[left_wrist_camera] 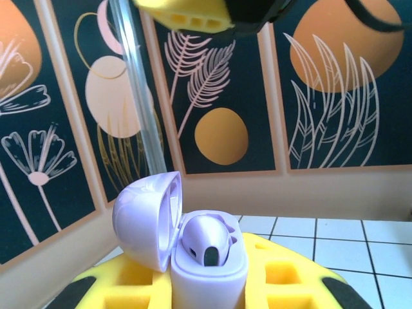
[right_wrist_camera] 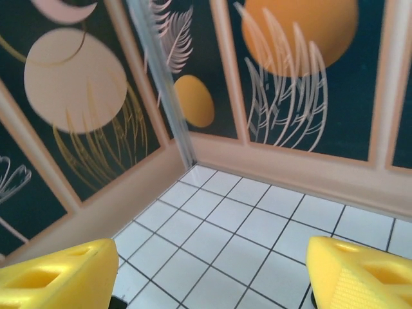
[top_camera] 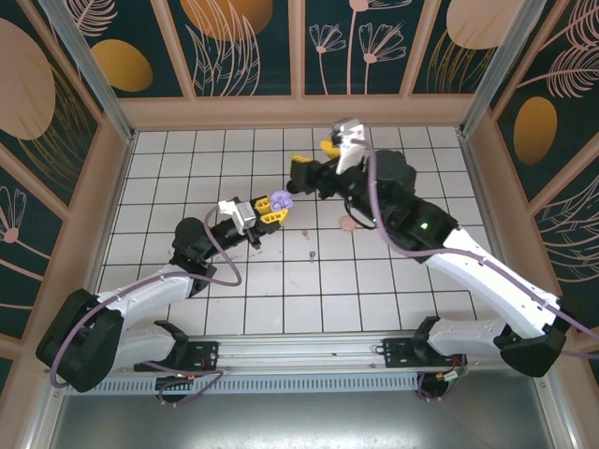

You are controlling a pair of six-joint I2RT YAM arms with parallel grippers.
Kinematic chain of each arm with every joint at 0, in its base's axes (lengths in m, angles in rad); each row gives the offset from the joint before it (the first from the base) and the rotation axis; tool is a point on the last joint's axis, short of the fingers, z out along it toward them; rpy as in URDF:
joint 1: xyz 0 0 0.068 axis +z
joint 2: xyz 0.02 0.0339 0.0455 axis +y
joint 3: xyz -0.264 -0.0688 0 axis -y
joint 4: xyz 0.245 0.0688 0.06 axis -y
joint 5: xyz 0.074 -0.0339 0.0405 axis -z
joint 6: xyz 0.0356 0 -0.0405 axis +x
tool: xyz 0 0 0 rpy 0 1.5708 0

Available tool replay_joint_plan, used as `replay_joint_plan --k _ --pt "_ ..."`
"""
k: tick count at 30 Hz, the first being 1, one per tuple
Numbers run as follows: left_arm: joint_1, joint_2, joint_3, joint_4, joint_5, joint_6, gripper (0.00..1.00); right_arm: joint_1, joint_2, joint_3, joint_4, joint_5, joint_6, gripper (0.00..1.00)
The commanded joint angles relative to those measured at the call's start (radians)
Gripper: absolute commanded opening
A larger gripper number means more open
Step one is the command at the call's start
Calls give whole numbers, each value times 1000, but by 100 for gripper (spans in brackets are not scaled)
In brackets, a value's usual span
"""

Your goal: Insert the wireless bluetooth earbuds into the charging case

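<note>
Left pincer point(top_camera: 274, 211) is clamped on the open lilac plastic charging case point(left_wrist_camera: 209, 273) above the white tiled worktop point(top_camera: 187, 168). One lilac earbud point(left_wrist_camera: 207, 239) sits inside. Right pincer point(right_wrist_camera: 206, 277) stands apart, empty. The earbud is judged light and slippery: pinch its stem.

- The top external camera sits above and behind the arm bases. It looks down and forward from far off over the whole tiled table point(top_camera: 234, 299) and the patterned walls point(top_camera: 243, 47).
- The left wrist camera sits low and very close behind the left fingers point(left_wrist_camera: 290, 280). It looks level toward a wall corner, with the open charging case point(left_wrist_camera: 206, 270) large in its foreground.
- The right wrist camera looks out between the right fingers point(right_wrist_camera: 55, 277), tilted down at tiles and a wall corner.
- The top and left wrist views share the case; all three share tiles and wall panels.
</note>
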State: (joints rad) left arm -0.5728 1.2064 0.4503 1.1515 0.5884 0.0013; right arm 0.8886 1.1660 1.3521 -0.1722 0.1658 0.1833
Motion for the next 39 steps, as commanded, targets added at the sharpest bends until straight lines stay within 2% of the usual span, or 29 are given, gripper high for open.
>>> replay_joint_plan --k 1,4,10,18,25,31,39 --pt "-4 -15 -42 112 -81 -11 0 -43 -39 34 -146 35 180 77" --pt "-4 -39 -87 157 -149 -1 0 -71 -31 -5 -240 71 268 77" --pt "-4 -99 -155 175 -250 22 0 -125 52 -174 -309 19 408 76" --pt "-4 -204 -275 214 -381 28 0 -129 278 -240 -328 -35 498 74" --pt "-3 -248 -322 221 -399 24 0 -129 434 -220 -356 -51 538 69" --pt "-4 -261 -338 228 -401 25 0 -108 526 -215 -353 -65 549 54" --pt "-4 -268 -347 237 -395 34 0 -67 618 -172 -375 -57 603 52"
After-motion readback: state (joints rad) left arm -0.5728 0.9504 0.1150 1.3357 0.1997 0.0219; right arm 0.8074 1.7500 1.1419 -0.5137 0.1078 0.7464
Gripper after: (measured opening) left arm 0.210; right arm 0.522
